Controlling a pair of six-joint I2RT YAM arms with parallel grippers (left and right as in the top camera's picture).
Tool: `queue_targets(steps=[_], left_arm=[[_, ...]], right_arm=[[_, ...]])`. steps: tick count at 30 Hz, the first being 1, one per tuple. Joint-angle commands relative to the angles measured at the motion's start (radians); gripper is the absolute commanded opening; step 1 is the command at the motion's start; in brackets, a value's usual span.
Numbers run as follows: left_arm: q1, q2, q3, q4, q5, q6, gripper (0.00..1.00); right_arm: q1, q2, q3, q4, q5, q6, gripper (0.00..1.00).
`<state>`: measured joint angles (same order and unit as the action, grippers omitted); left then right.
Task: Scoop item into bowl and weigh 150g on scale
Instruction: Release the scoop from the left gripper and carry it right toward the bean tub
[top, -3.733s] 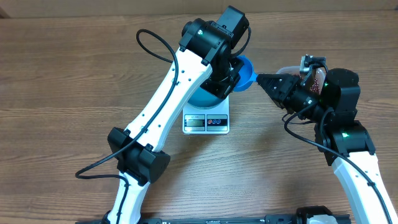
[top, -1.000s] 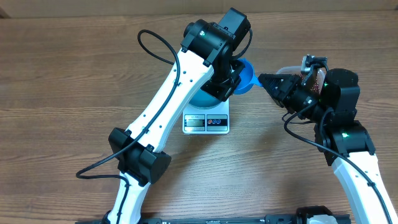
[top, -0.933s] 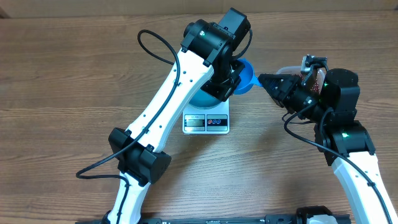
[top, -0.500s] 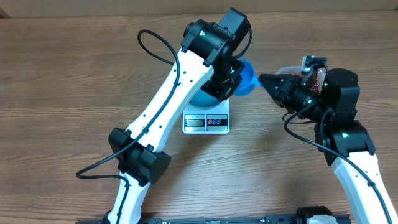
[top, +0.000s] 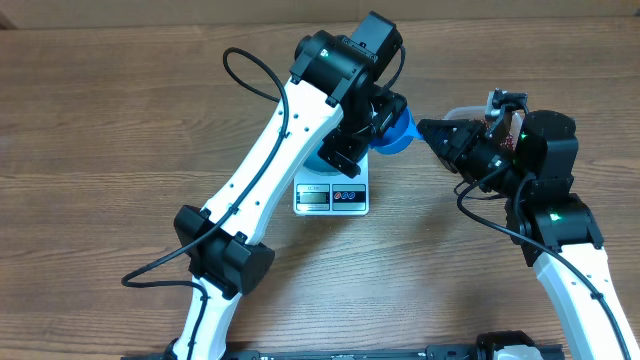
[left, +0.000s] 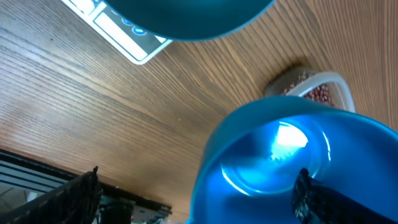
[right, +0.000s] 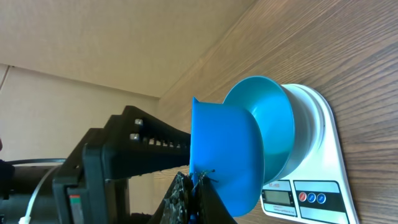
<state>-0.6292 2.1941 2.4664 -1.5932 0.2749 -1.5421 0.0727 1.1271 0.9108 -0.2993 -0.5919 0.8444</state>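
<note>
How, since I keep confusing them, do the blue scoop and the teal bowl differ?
The scoop is held in the air, pinched by the right hand; the bowl rests on the scale. The scoop is a deeper blue; the bowl is paler, teal. Both are round, smooth and glossy.

Teal bowl (right: 275, 121) on white scale (top: 332, 195); red-brown beans (left: 320, 93) in tub (left: 341, 84).
</note>
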Motion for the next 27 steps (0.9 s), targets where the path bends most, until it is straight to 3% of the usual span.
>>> queue_targets(steps=[1,7,13,17,24,27], left_arm=[[0.031,0.003,0.062,-0.002,0.041,0.129,1.00],[0.061,0.000,0.189,-0.034,0.030,0.260,1.00],[0.101,-0.024,0.305,-0.078,0.010,0.474,1.00],[0.154,-0.064,0.344,-0.096,-0.043,0.747,0.99],[0.260,-0.161,0.344,-0.097,-0.092,1.106,1.00],[0.300,-0.187,0.344,-0.097,-0.092,1.168,1.00]], right_arm=[[0.005,-0.003,0.026,0.006,0.030,-0.003,0.04],[0.005,-0.003,0.026,0.005,0.051,-0.007,0.04],[0.002,-0.003,0.026,0.002,0.076,-0.011,0.04],[-0.021,-0.003,0.026,0.002,0.075,-0.016,0.04],[-0.059,-0.004,0.033,-0.011,0.068,-0.035,0.04],[-0.071,-0.004,0.060,-0.047,0.072,-0.061,0.04]])
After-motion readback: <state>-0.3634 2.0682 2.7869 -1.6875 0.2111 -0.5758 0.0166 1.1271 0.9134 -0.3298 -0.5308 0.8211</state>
